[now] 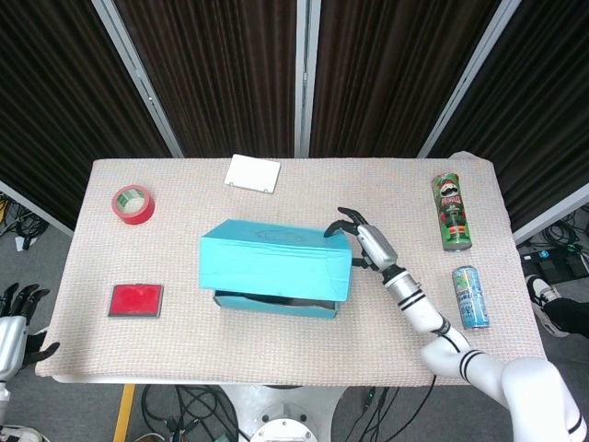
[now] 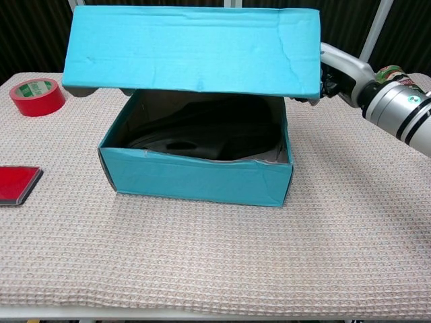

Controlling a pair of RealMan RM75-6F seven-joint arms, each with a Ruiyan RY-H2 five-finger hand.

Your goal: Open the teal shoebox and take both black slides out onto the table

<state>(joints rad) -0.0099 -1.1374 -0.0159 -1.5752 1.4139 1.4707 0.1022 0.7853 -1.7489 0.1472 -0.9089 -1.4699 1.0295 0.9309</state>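
Observation:
The teal shoebox stands mid-table with its lid [image 1: 274, 267] raised and tilted up, front edge high [image 2: 195, 47]. My right hand [image 1: 363, 241] grips the lid's right end [image 2: 340, 67]. Below it, the box base [image 2: 195, 178] is open toward the chest view. Black slides [image 2: 195, 131] lie inside, dark and partly shadowed by the lid. In the head view only a dark strip of the base [image 1: 276, 304] shows under the lid. My left hand [image 1: 14, 322] hangs off the table's near-left corner, fingers apart and holding nothing.
A red tape roll [image 1: 133, 203] sits at the far left, a flat red pad [image 1: 136, 300] at the near left. A white flat box [image 1: 252, 173] lies behind the shoebox. A green crisp tube [image 1: 451, 212] and a blue can [image 1: 469, 296] lie at the right.

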